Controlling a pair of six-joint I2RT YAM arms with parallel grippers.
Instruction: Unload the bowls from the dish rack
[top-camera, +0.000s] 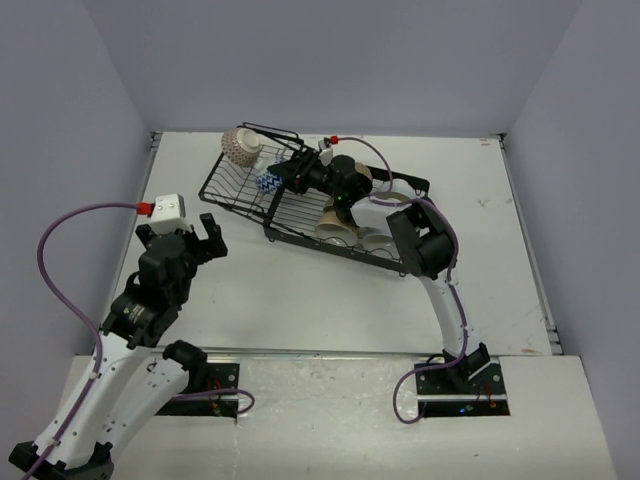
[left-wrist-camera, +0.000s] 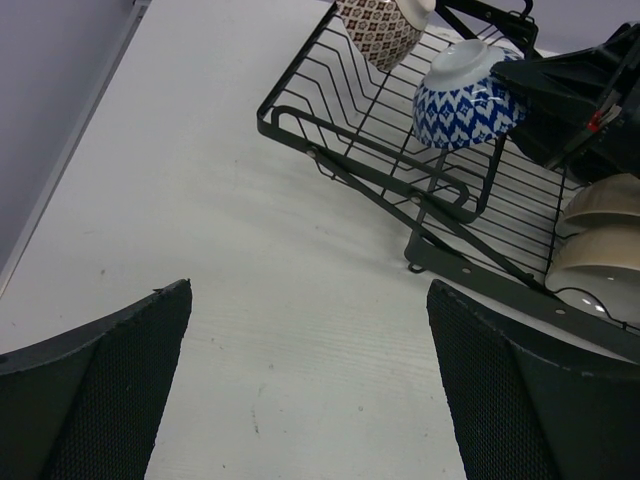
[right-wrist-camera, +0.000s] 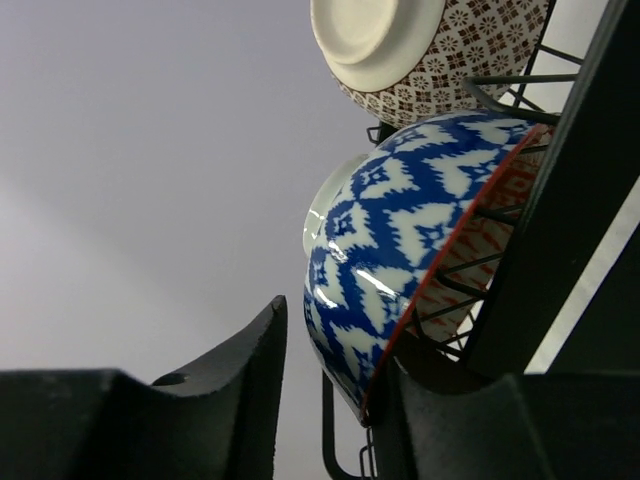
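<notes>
At the dish rack (top-camera: 235, 186), right claw (right-wrist-camera: 335, 345), half open, straddles rim of blue-white bowl (right-wrist-camera: 400, 230).

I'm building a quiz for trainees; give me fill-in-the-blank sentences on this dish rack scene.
1. The right gripper straddles the rim of the ___-and-white zigzag bowl.
2. The left gripper holds its jaws ___ above the table.
3. The brown patterned bowl sits at the dish rack's far-___ end.
Missing: blue; open; left.
</notes>
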